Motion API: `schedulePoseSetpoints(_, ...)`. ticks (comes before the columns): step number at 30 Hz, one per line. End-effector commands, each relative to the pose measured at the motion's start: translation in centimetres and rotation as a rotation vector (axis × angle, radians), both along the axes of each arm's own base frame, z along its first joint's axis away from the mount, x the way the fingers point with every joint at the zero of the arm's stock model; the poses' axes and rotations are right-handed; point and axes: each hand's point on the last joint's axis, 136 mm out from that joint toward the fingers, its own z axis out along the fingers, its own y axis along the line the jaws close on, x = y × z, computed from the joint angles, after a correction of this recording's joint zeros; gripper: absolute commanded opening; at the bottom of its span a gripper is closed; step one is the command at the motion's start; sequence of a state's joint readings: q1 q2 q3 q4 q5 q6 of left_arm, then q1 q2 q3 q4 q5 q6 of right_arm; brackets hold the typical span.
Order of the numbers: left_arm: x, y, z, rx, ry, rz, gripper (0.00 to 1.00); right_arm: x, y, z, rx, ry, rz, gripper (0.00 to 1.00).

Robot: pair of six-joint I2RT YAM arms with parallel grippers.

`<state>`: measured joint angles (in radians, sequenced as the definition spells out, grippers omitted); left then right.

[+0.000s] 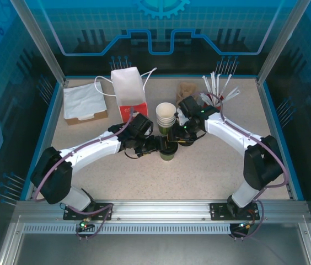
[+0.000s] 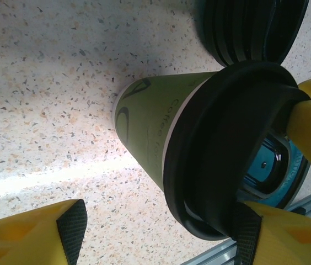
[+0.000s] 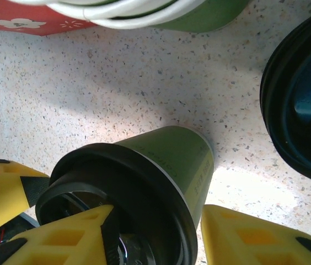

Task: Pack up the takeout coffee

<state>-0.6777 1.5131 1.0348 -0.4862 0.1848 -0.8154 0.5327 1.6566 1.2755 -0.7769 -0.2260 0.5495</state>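
Observation:
The takeout coffee cup (image 1: 168,153) is a green paper cup standing at the table's middle with a black lid on its rim. In the left wrist view the cup (image 2: 144,121) and its lid (image 2: 221,149) sit between the jaws of my left gripper (image 2: 161,232), which is open: one pad touches the lid's rim, the other stands far off. My right gripper (image 3: 155,226) is partly shut astride the lid's edge, with one finger on its top and one just outside the cup wall (image 3: 177,160). From above, the left gripper (image 1: 154,144) and right gripper (image 1: 182,134) flank the cup.
A stack of paper cups (image 1: 165,115) stands just behind the cup, with a stack of black lids (image 2: 249,27) beside it. Further back are a red box with a white bag (image 1: 129,88), a box of napkins (image 1: 84,102), a brown carrier (image 1: 187,90) and straws (image 1: 219,85).

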Motion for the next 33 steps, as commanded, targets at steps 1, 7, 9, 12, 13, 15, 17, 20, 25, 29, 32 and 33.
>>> schedulePoseSetpoints(1, -4.5, 4.6, -6.0, 0.226, 0.217, 0.027, 0.72, -4.3, -5.5, -6.0, -0.342, 0.191, 0.012, 0.44)
schedulePoseSetpoints(7, -3.9, 3.9, -4.8, 0.192, 0.183, 0.016, 0.72, -3.9, -5.2, -5.2, -0.325, 0.16, 0.014, 0.42)
schedulePoseSetpoints(9, -3.4, 3.6, -4.0, 0.181, 0.165, 0.013, 0.72, -3.4, -4.6, -4.3, -0.296, 0.134, 0.017, 0.43)
schedulePoseSetpoints(12, -2.8, 2.9, -2.7, 0.153, 0.141, 0.007, 0.73, -2.5, -3.7, -2.6, -0.236, 0.082, 0.011, 0.44)
schedulePoseSetpoints(13, -2.7, 2.7, -2.3, 0.146, 0.135, 0.005, 0.73, -2.2, -3.4, -2.1, -0.218, 0.066, 0.008, 0.44)
schedulePoseSetpoints(15, -2.2, 2.2, -1.1, 0.12, 0.113, 0.003, 0.75, -1.7, -2.6, -0.8, -0.166, 0.031, 0.01, 0.45)
schedulePoseSetpoints(17, -1.6, 1.7, 0.1, 0.093, 0.088, 0.0, 0.76, -1.3, -2.0, 0.4, -0.121, -0.002, 0.009, 0.47)
schedulePoseSetpoints(20, -1.1, 1.2, 2.1, 0.06, 0.055, -0.004, 0.8, -0.9, -1.6, 1.9, -0.075, -0.046, 0.005, 0.53)
schedulePoseSetpoints(25, -0.8, 1.2, 4.4, 0.006, 0.013, 0.011, 0.85, -1.0, -2.3, 3.9, -0.07, -0.128, 0.01, 0.74)
schedulePoseSetpoints(29, -0.6, 2.9, 5.9, -0.001, -0.048, 0.058, 0.88, -1.8, -2.8, 4.8, -0.091, -0.177, 0.051, 0.91)
schedulePoseSetpoints(32, -0.4, 5.0, 6.5, 0.014, -0.092, 0.111, 0.93, -2.7, -2.9, 5.1, -0.142, -0.208, 0.103, 1.0)
schedulePoseSetpoints(33, -0.4, 5.8, 6.8, 0.023, -0.108, 0.133, 0.95, -3.0, -2.8, 5.2, -0.162, -0.216, 0.127, 1.0)
